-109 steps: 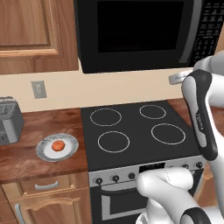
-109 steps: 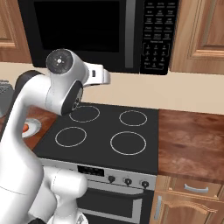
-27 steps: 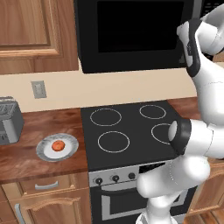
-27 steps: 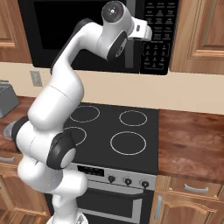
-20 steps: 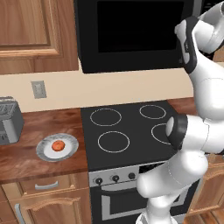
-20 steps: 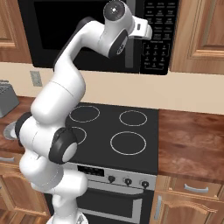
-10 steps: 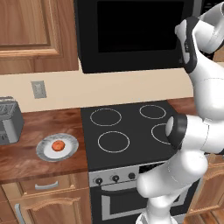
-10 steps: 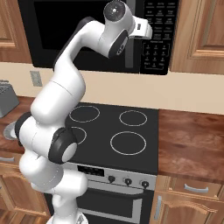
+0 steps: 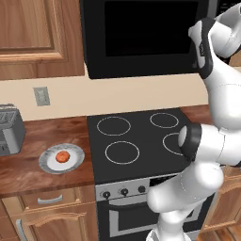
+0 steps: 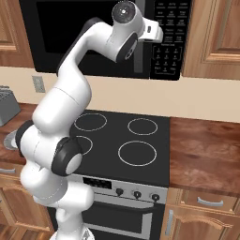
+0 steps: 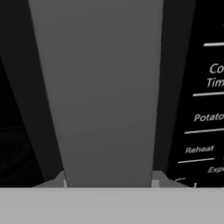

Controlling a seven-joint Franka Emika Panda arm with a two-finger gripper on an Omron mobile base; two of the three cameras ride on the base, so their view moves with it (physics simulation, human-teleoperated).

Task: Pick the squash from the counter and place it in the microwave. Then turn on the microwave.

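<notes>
So the claw [image 11: 109, 183] is clamped on the microwave's handle [image 11: 98, 87]. In the hand view that grey bar runs straight up between the two fingertips [image 11: 61, 180], which sit tight against either side of it, so the jaws are closed about as far as the bar lets them. Just to one side of the handle in that view is the keypad [image 11: 203, 118], with labels like "Potato" and "Reheat" readable. On the other side is the dark door glass.

From the right base view, the hand is pushed up against the microwave [image 10: 70, 28] right where the door meets the button panel, and the arm [image 10: 70, 93] arcs up to it from the base below. The microwave door looks shut.

Straight below the claw is the stove [image 10: 126, 136], four rings, nothing on them. The oven front with its knobs sits under that.

The squash [image 9: 62, 156] is way down and off to the side of the claw, well apart from it. It's still sitting in the middle of the plate [image 9: 49, 164] on the counter [image 9: 28, 169], just beside the stove's edge. Further out past the plate there's a toaster [image 9: 9, 129], and a wall outlet [image 9: 41, 96] above that stretch of counter.
</notes>
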